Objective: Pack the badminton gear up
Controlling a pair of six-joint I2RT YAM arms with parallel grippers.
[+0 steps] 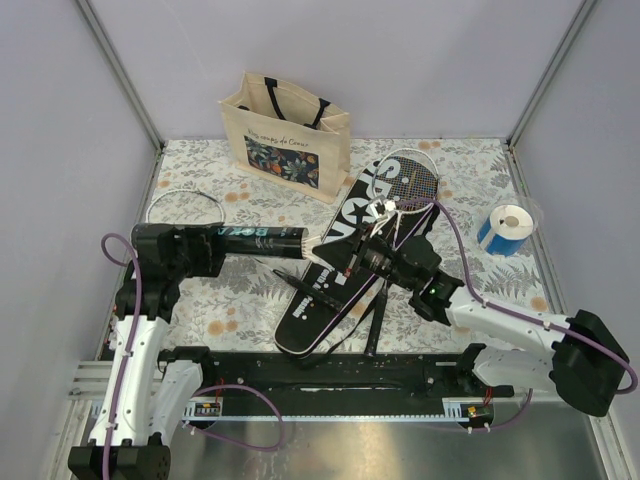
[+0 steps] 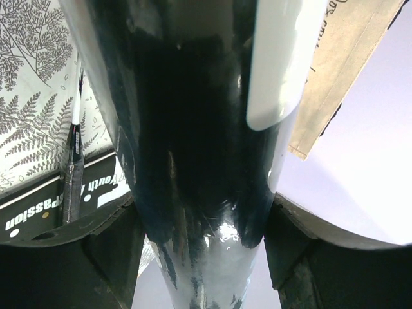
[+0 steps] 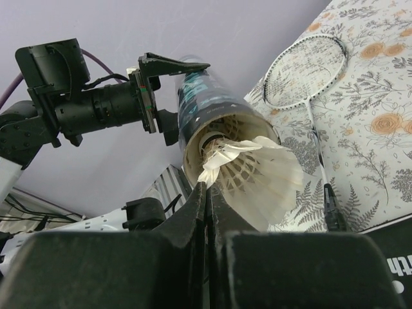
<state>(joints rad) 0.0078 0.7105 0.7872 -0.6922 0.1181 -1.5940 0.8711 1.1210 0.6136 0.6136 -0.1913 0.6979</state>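
Overhead view of a table with a floral tablecloth (image 1: pixel 470 300), my two arms reaching in from the bottom edge.

My left gripper (image 1: pixel 215 243), left of centre, is clamped around a long black tube (image 1: pixel 255 238). The tube is held level above the table, with its open end pointing right. In my left wrist view the glossy tube fills the middle of the frame, with one finger (image 2: pixel 96 257) pressed to each side of it.

My right gripper (image 3: pixel 207 193) sits at the centre of the overhead frame, right at the tube's mouth. Its jaws are closed together and appear to pinch the lower edge of a white feather shuttlecock (image 3: pixel 257 170). The shuttlecock's cork end sits inside the open mouth of the tube. Its feather skirt flares out toward my right wrist camera.

Below both grippers a large black racket cover (image 1: pixel 320 300) lettered "SPORT" lies diagonally across the middle of the table. One racket (image 1: pixel 410 175) rests on the cover's upper end. A second racket (image 1: pixel 185 205) lies on the cloth at the left, its head above the tube in the frame.

A beige tote bag (image 1: pixel 285 130) stands at the top centre. A blue-and-white roll (image 1: pixel 505 230) sits at the right edge.
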